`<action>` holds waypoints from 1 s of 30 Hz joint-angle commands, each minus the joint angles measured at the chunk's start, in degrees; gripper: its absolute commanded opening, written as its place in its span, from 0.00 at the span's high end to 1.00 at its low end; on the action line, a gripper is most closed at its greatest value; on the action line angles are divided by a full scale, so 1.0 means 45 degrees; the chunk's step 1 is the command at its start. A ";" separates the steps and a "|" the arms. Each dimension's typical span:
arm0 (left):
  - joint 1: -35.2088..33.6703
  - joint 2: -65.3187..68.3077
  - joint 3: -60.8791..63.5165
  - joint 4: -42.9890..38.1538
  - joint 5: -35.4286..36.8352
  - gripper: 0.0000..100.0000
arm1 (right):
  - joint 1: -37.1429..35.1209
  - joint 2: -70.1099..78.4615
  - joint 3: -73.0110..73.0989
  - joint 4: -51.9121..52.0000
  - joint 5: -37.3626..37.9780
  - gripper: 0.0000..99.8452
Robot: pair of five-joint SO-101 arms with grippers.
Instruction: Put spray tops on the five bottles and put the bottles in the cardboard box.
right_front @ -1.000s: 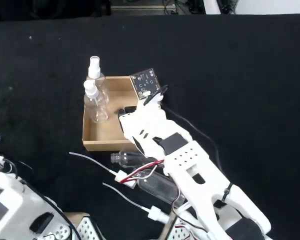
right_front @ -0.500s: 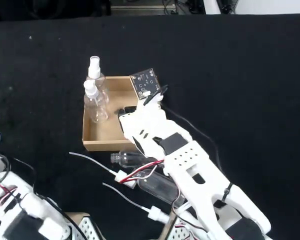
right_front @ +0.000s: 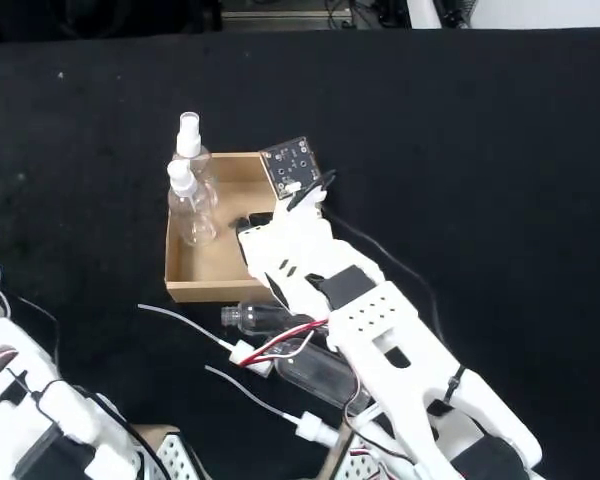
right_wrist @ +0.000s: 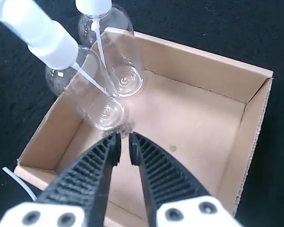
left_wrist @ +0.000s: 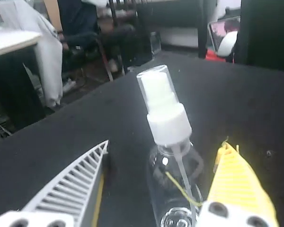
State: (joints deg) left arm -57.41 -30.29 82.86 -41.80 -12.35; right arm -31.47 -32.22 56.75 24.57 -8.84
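**Right end effector** [right_wrist: 123, 137]: black ribbed jaws drawn nearly together with a thin slit between them and nothing in it. It points down into the brown cardboard box [right_wrist: 189, 127], above the bare floor and just beside the nearer standing bottle [right_wrist: 92, 90].

**Right arm** [right_front: 380, 330]: white, stretched diagonally from the near right edge of the black-covered bench [right_front: 460, 140] to the box. The wrist is bent over the box's right half.

**Left end effector** [left_wrist: 166, 143]: open and gripping nothing. It looks out roughly level across the bench. A clear plastic bottle with a white spray top [left_wrist: 173, 189] sits right at it, base towards the wrist and capped nozzle away. The dip tube is visible inside.

**Left arm** [right_front: 25, 420]: white, low at the near left corner, well apart from the box.

**Box contents:** the box is open-topped and sits left of bench centre.
- The nearer standing bottle is clear, upright and fitted with a spray top, against the left wall.
- The farther standing bottle [right_front: 202, 165] is the same kind, in the far left corner, touching or just beside the first.

**On the bench, near side of the box:**
- Capless clear bottle [right_front: 255, 317], lying on its side just beside the box's near wall.
- Second clear bottle [right_front: 315, 375], also lying down and partly under the right arm.
- Loose white spray top [right_front: 248, 355], its thin tube trailing left.
- Second loose spray top [right_front: 315, 430], nearer the bench edge, its tube likewise trailing left.
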 commanded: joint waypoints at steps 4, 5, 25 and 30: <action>0.0381 0.0801 -0.1553 0.0410 0.0664 0.68 | 0.0195 -0.0635 -0.0049 -0.0039 0.0059 0.99; 0.0459 0.1094 -0.1592 0.0156 0.0664 0.68 | 0.0195 -0.0635 -0.0049 -0.0039 0.0059 0.99; 0.0400 0.8068 -0.3214 -0.6115 0.1035 0.68 | 0.0156 -0.0635 -0.0049 -0.0039 0.0762 0.99; 0.0498 0.8186 -0.3253 -0.6115 0.1407 0.68 | 0.0156 -0.0635 -0.0049 -0.0039 0.0762 0.99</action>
State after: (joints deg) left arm -55.74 6.20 70.90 -67.91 -7.16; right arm -31.47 -32.22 56.75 24.57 -5.93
